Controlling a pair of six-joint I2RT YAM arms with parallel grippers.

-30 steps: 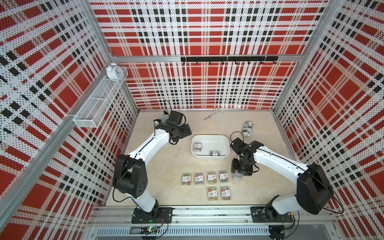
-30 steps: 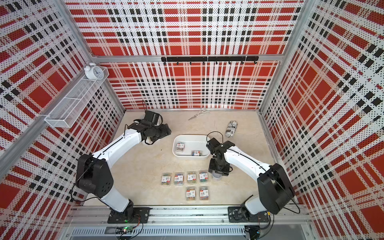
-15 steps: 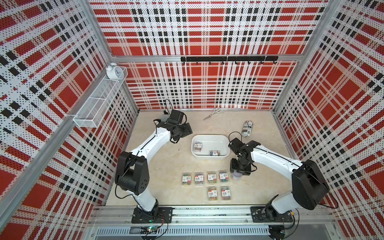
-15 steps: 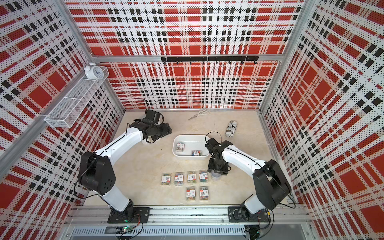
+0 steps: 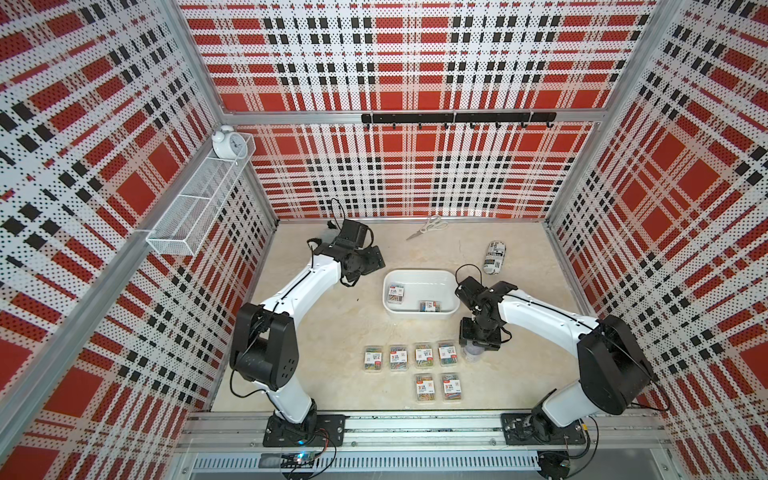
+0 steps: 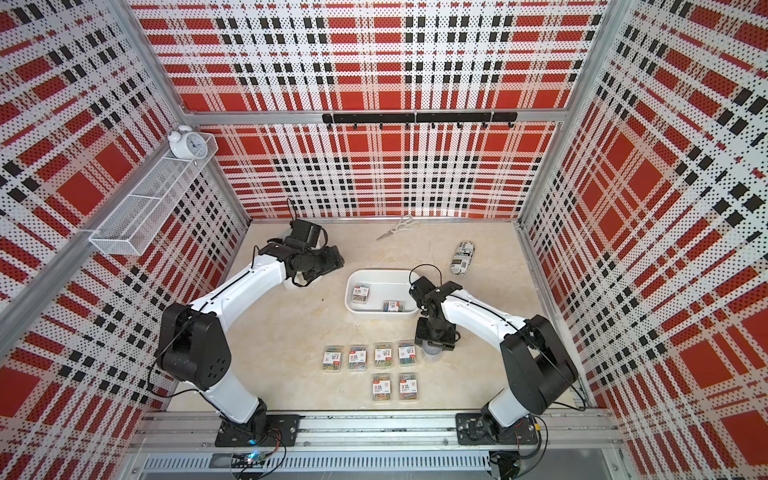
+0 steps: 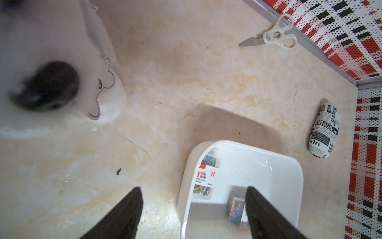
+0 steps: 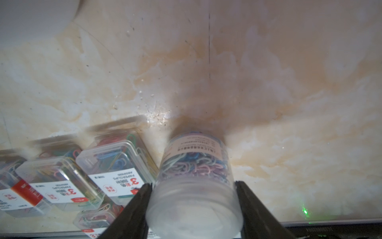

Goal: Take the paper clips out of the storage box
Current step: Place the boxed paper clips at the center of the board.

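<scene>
Frosted round tub [image 8: 194, 161] in right gripper [image 8: 192, 184], glossy storage box [image 5: 415, 314]

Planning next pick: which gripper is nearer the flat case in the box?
Left. The left gripper is beside the storage box near that case; right gripper grips the round tub.

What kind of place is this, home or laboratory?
Most likely a robot laboratory cell: two white arms bolted to a metal rail, perforated plaid walls on three sides, staged props like scissors.

White-handled metal scissors [image 5: 430, 226] and a black-and-white printed cylinder [image 5: 494, 257] lie apart; a white alarm clock [image 5: 227, 143] stands in a white wire-mesh basket [image 5: 183, 224].
</scene>
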